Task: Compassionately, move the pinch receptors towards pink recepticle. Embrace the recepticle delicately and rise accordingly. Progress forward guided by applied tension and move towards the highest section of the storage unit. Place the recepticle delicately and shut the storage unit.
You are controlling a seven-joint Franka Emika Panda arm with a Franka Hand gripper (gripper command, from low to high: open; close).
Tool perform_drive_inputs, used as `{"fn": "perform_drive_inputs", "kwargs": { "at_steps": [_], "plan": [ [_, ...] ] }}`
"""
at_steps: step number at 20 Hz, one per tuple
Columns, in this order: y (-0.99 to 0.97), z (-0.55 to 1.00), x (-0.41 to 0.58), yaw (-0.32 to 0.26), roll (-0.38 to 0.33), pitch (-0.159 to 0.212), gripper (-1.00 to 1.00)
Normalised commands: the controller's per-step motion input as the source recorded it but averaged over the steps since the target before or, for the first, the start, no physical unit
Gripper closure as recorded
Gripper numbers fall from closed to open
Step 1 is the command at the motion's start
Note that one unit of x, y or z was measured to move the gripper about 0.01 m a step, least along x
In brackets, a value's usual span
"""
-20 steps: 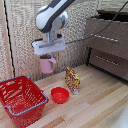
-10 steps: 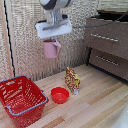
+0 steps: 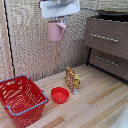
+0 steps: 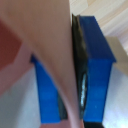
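Pale wooden tabletop (image 3: 95, 107) carries a red mesh basket (image 3: 21, 100) nearest, then a shallow red bowl (image 3: 60, 94) and a patterned orange packet (image 3: 72, 80) standing just beside it. High above them the hand (image 3: 57, 21) grips the pink mug (image 3: 55, 31) by its handle, blue-tipped fingers (image 4: 97, 75) pinching it. Farther off, on the exterior view's right, stands the dark dresser (image 3: 107, 42), its top drawer (image 3: 106, 36) seemingly ajar.

- The basket (image 3: 21, 101) is sitting at the exterior view's left, near.
- The bowl (image 3: 60, 94) is lying between it and the packet (image 3: 72, 80).
- The dresser (image 3: 107, 44) is standing far right.
- The mug (image 3: 56, 31) is hanging high above the bowl.
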Motion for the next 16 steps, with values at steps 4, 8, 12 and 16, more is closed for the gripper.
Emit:
{"fn": "perform_drive_inputs", "kwargs": {
  "at_steps": [4, 8, 12, 16],
  "plan": [
    [-0.3, 1.0, 0.307, -0.142, -0.038, 0.008, 1.0],
    [-0.54, 0.97, 0.304, -0.126, 0.002, 0.004, 1.0],
    [-0.77, 0.93, 0.205, -0.101, 0.006, 0.036, 1.0],
    [-0.91, 0.75, 0.059, -0.057, 0.0, 0.078, 1.0]
  ]
}}
